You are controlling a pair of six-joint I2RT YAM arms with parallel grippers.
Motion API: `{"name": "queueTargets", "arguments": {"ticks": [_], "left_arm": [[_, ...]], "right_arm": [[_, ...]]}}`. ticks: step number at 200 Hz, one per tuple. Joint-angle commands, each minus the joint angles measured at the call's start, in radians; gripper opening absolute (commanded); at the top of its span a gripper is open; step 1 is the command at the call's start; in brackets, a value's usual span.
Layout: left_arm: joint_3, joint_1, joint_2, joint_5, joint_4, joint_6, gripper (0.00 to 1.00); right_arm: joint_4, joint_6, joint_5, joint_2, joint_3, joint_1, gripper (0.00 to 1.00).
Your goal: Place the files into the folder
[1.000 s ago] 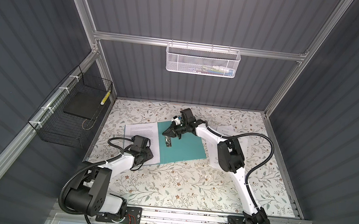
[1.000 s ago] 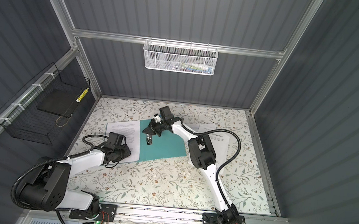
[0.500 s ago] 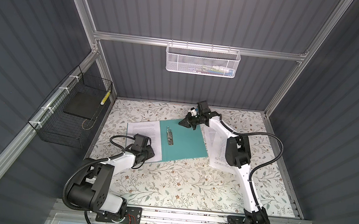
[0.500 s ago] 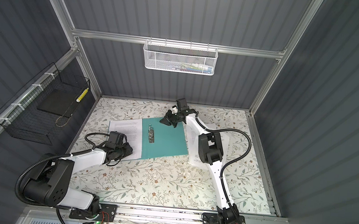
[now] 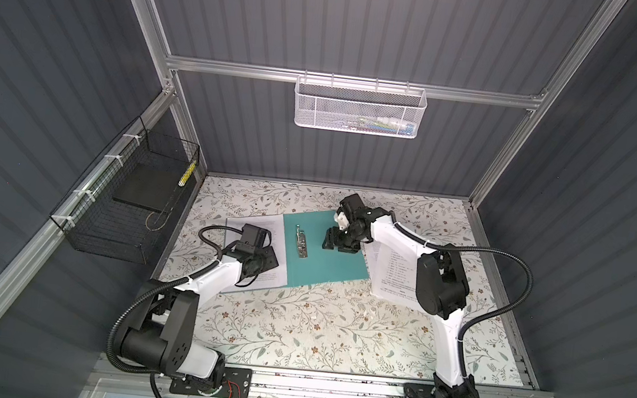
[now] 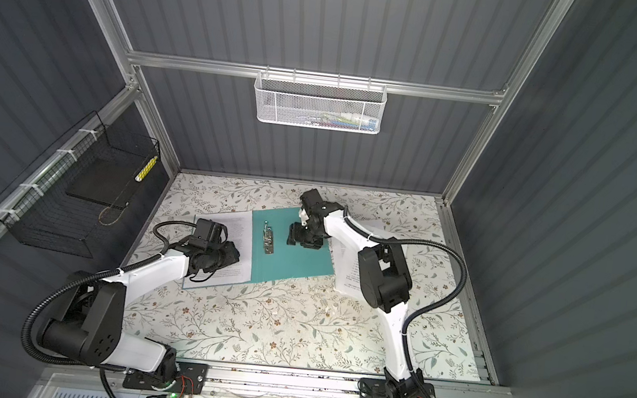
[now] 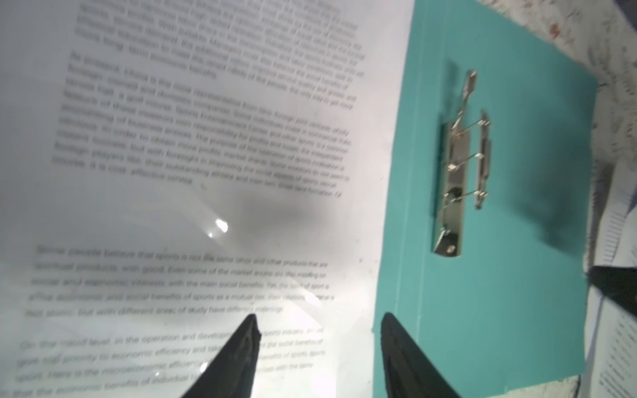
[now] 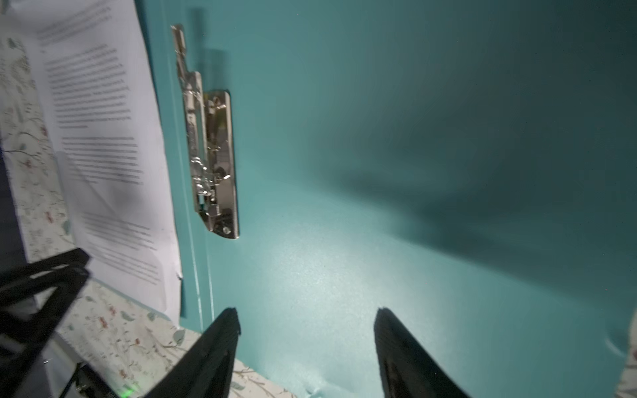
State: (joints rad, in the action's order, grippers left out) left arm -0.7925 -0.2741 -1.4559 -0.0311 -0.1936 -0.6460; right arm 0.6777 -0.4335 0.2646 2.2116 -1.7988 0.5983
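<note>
Floral table (image 5: 294, 328): one folder (image 5: 325, 268), files (image 5: 391, 275) on two sides.

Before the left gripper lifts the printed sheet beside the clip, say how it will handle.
The printed sheet is thin and lies flat, so it will probably flop and sag from one pinched edge. Glare spots suggest a slick surface, so the open left gripper may slide it rather than catch it.

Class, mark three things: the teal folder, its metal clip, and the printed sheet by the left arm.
teal folder (image 5: 325, 266), in a top view, bare inner cover.
metal clip (image 5: 301, 243), in a top view, middle of the bar.
printed sheet (image 7: 206, 138), left wrist view, a block of text.
</note>
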Motion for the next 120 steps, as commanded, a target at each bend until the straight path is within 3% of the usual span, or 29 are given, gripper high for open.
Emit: {"name": "queueTargets", "arguments": {"ticks": [1, 73, 120], "left_arm": [[-0.063, -0.004, -0.055, -0.029, 0.031, 0.038, 0.60], [-0.456, -0.022, -0.440, 0.016, 0.091, 0.066, 0.61], [-0.608, -0.043, -0.605, 0.026, 0.066, 0.091, 0.64]], "right_arm": [[0.026, 0.070, -0.136, -0.018, 0.031, 0.025, 0.67], [-0.057, 0.047, -0.111, -0.082, 0.234, 0.038, 0.59], [-0.083, 0.016, -0.087, -0.145, 0.339, 0.063, 0.57]]}}
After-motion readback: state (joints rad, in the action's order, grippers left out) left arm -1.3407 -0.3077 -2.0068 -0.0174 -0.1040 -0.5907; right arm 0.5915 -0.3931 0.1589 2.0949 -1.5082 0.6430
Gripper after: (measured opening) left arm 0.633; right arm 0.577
